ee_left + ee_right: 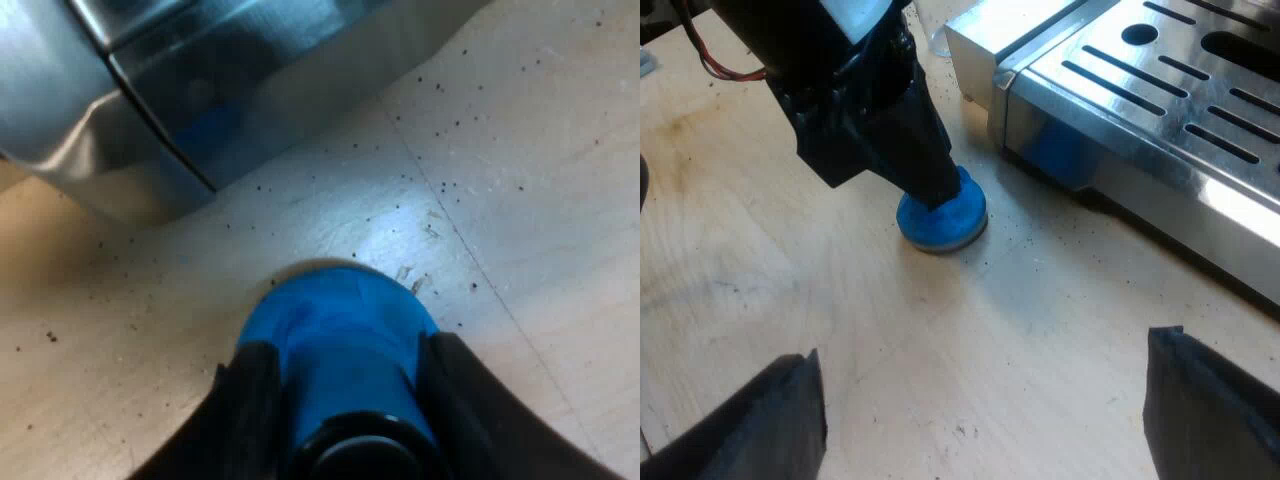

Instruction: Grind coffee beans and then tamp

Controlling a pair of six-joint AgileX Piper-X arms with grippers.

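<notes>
A blue tamper [335, 340] stands upright on the wooden table, close to the espresso machine's steel base [150, 100]. My left gripper [345, 400] is shut on the tamper, one black finger on each side of its blue body. In the right wrist view the left arm reaches down onto the blue tamper [945, 222], which rests on the wood beside the machine's slotted drip tray [1160, 90]. My right gripper [985, 410] hangs open above bare table, a short way from the tamper, with nothing between its fingers.
Coffee grounds are scattered over the wooden table [500, 150] around the tamper and along the machine's edge. The machine's steel corner [985, 60] stands close to the tamper.
</notes>
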